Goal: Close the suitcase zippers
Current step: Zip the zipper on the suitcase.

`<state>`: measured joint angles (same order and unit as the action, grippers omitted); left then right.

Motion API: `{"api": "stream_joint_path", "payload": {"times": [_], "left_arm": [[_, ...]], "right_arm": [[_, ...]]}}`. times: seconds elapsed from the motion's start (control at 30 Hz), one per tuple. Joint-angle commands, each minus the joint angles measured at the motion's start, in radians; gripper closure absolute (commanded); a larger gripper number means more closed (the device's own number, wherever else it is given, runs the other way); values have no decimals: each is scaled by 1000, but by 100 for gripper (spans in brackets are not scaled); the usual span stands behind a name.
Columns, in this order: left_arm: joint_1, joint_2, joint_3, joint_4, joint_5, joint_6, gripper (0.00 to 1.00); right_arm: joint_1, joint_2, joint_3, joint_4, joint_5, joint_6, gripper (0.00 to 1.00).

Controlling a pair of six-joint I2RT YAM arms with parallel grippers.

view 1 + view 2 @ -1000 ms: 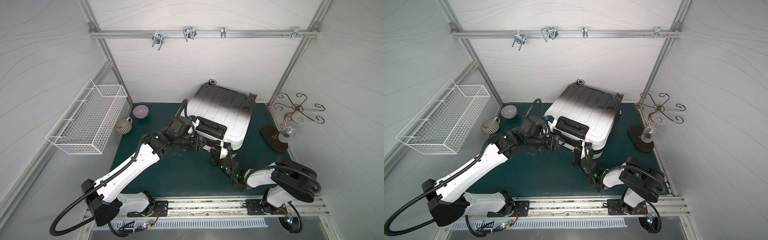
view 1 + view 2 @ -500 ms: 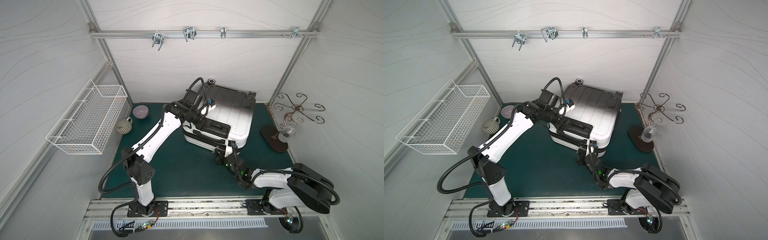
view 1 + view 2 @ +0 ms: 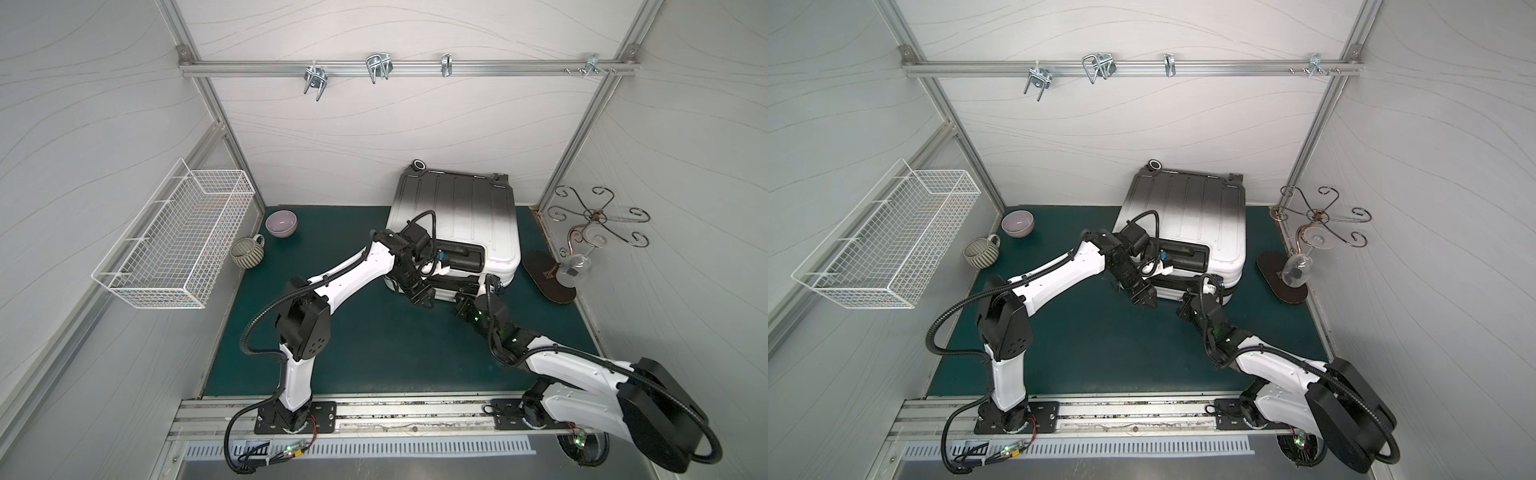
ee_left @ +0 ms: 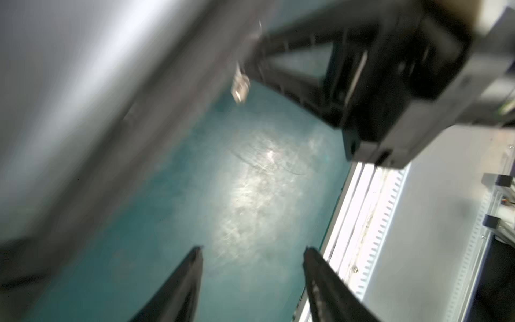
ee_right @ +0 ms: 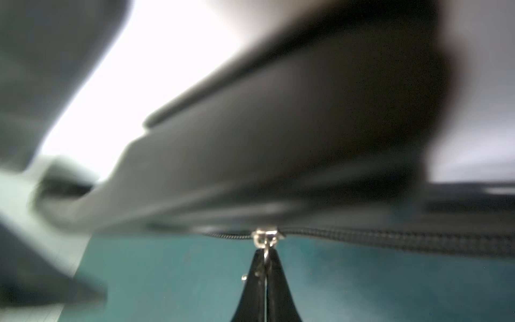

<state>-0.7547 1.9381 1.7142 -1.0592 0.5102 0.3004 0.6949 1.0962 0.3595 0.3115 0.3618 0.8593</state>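
Your right gripper (image 5: 266, 255) pinches the small silvery metal zipper pull (image 5: 266, 237) on the ribbed white-to-black hard-shell suitcase (image 3: 457, 208); your left gripper (image 4: 252, 248) hangs part-open, empty, over the dark green mat (image 4: 223, 181).

White links (image 3: 357, 276); black joints (image 3: 305, 328); cables (image 3: 248, 336)

1. Suitcase (image 3: 455, 212) — small ribbed hard shell, white at the near end fading to black at the far end. Lies flat on the green counter (image 3: 374, 353), back right, shells together, black handle (image 3: 459, 255) at the near end.
2. Zippers (image 5: 390, 237) — black track along the near side's seam, low over the counter. Small silvery pull (image 5: 266, 237) on it, tab pinched between the closed tips of the right tool (image 5: 264, 252).
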Motion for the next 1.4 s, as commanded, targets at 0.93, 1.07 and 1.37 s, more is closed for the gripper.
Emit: {"api": "stream_joint_path", "payload": {"times": [0.93,1.07,1.37], "left_arm": [[369,-130,-416,1121,400,-886,47],[398,-187,-434,1011,413,-819,47],[642,-379,-527,875,405,-811,43]], "right_arm": [[222,300,169,209,-68,-214,100],[340,498,342,311,-132,-228,100],[361,846,642,406,-309,-201,93]]}}
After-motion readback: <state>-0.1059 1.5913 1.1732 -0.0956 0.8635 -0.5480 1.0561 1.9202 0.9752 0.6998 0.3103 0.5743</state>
